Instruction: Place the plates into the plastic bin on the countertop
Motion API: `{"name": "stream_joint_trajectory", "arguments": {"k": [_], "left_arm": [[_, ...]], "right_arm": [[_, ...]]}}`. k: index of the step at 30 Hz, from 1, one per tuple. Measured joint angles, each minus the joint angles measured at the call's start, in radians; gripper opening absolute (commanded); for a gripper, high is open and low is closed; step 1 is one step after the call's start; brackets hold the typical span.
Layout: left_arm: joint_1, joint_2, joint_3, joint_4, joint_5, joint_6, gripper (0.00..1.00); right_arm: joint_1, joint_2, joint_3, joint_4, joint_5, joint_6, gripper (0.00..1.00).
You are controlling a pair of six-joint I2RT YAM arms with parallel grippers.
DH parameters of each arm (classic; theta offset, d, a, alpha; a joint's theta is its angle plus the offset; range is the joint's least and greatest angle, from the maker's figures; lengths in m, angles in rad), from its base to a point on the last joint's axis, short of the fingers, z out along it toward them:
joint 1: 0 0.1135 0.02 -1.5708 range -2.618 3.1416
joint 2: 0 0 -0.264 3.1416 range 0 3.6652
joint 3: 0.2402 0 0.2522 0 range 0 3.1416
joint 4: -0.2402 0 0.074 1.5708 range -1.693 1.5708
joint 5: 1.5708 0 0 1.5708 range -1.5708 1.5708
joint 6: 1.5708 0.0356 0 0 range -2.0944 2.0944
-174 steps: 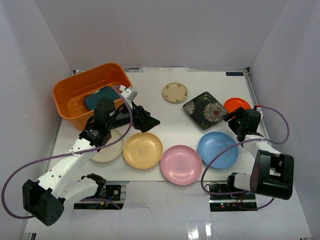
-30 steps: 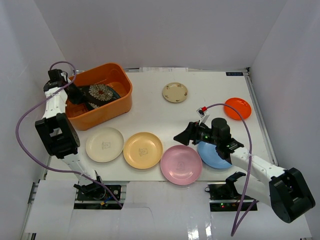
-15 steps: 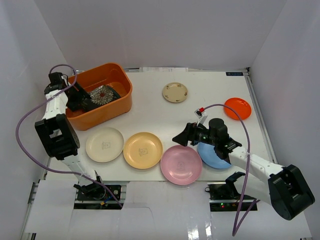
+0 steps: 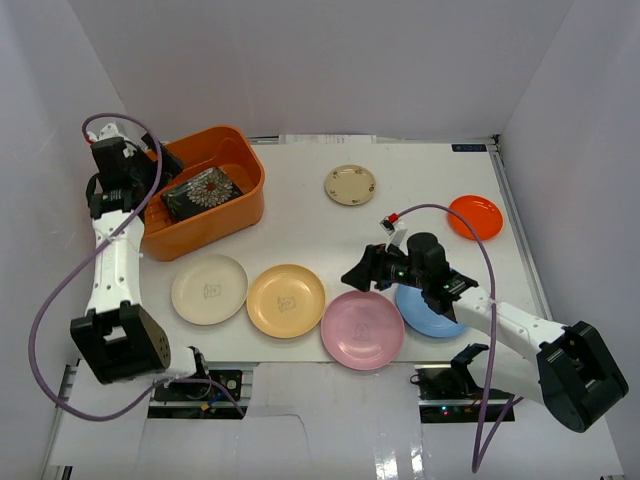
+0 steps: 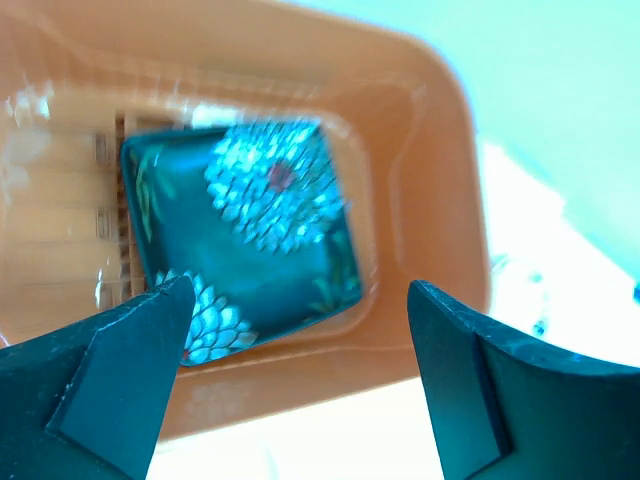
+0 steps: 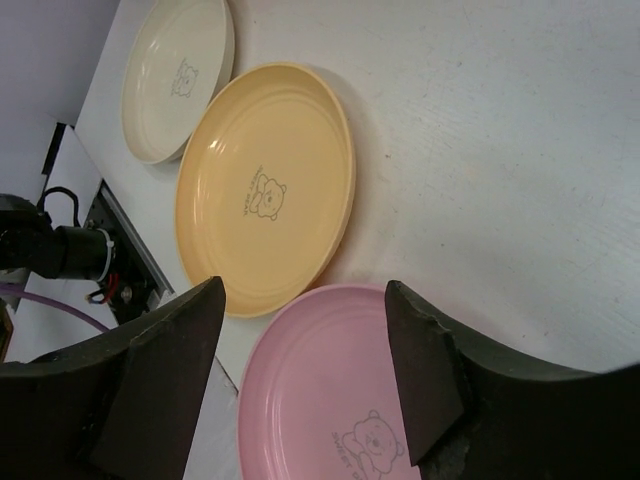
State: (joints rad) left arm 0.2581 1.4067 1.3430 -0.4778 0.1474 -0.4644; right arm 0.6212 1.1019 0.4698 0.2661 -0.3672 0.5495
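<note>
The orange plastic bin (image 4: 252,205) stands at the back left of the white countertop (image 4: 320,230). The square black floral plate (image 4: 201,192) lies inside it, also in the left wrist view (image 5: 240,240); the teal plate is hidden. My left gripper (image 4: 158,163) is open and empty above the bin's left side (image 5: 300,290). My right gripper (image 4: 356,272) is open and empty, just above the pink plate's (image 4: 362,330) far edge (image 6: 303,290). The cream (image 4: 208,289), yellow (image 4: 285,300), blue (image 4: 435,315), orange-red (image 4: 475,216) and small beige (image 4: 350,184) plates lie on the countertop.
White walls enclose the countertop on three sides. The right wrist view shows the pink plate (image 6: 330,400), yellow plate (image 6: 265,190) and cream plate (image 6: 175,75) near the front edge. The bin's wall (image 5: 430,200) is under my left gripper.
My left gripper has drawn back and up from the bin, leaving the floral plate lying flatter in it. My right gripper has moved a little left, over the pink plate's far edge.
</note>
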Motion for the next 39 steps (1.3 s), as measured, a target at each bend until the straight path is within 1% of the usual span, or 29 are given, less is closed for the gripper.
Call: {"name": "stream_joint_trajectory", "arguments": {"k": [2, 4, 5, 8, 9, 11, 12, 16, 20, 23, 24, 27, 31, 35, 39], "left_arm": [[-0.038, -0.093, -0.040, 0.042, -0.035, -0.006, 0.98], [-0.095, -0.172, -0.058, 0.066, -0.062, -0.006, 0.94], [-0.138, -0.228, -0.076, 0.088, -0.071, -0.005, 0.91], [-0.219, -0.361, -0.137, 0.103, -0.065, -0.003, 0.80], [-0.233, -0.417, -0.173, 0.103, -0.058, -0.003, 0.75], [-0.241, -0.513, -0.241, 0.082, -0.034, -0.008, 0.65], [-0.241, -0.555, -0.274, 0.072, -0.016, -0.012, 0.61], [-0.260, -0.674, -0.412, 0.002, 0.092, -0.030, 0.58], [-0.318, -0.676, -0.521, -0.073, 0.163, -0.034, 0.60], [-0.348, -0.636, -0.567, -0.115, 0.179, -0.034, 0.64], [-0.357, -0.617, -0.574, -0.127, 0.178, -0.033, 0.65], [-0.393, -0.562, -0.578, -0.132, 0.154, -0.031, 0.69], [-0.450, -0.495, -0.592, -0.115, 0.088, -0.033, 0.73], [-0.491, -0.434, -0.618, -0.071, -0.002, -0.034, 0.73], [-0.510, -0.374, -0.657, -0.029, -0.078, -0.044, 0.73]], "right_arm": [[0.004, 0.000, 0.016, -0.026, 0.019, -0.011, 0.66], [0.009, 0.000, 0.030, -0.047, 0.037, -0.025, 0.59], [0.010, 0.000, 0.037, -0.061, 0.050, -0.033, 0.55], [0.016, 0.000, 0.047, -0.093, 0.080, -0.044, 0.51], [0.019, 0.000, 0.047, -0.107, 0.094, -0.050, 0.49], [0.024, 0.000, 0.047, -0.141, 0.122, -0.062, 0.48], [0.025, 0.000, 0.047, -0.158, 0.139, -0.066, 0.44], [0.029, 0.000, 0.048, -0.226, 0.219, -0.085, 0.43], [0.029, -0.004, 0.053, -0.309, 0.328, -0.093, 0.45], [0.029, -0.021, 0.065, -0.382, 0.443, -0.098, 0.56], [0.029, -0.029, 0.070, -0.404, 0.484, -0.102, 0.62], [0.029, -0.047, 0.087, -0.454, 0.592, -0.112, 0.69], [0.029, -0.014, 0.114, -0.492, 0.700, -0.114, 0.67], [0.028, 0.073, 0.144, -0.507, 0.748, -0.116, 0.58], [0.028, 0.158, 0.171, -0.506, 0.770, -0.124, 0.52]]}}
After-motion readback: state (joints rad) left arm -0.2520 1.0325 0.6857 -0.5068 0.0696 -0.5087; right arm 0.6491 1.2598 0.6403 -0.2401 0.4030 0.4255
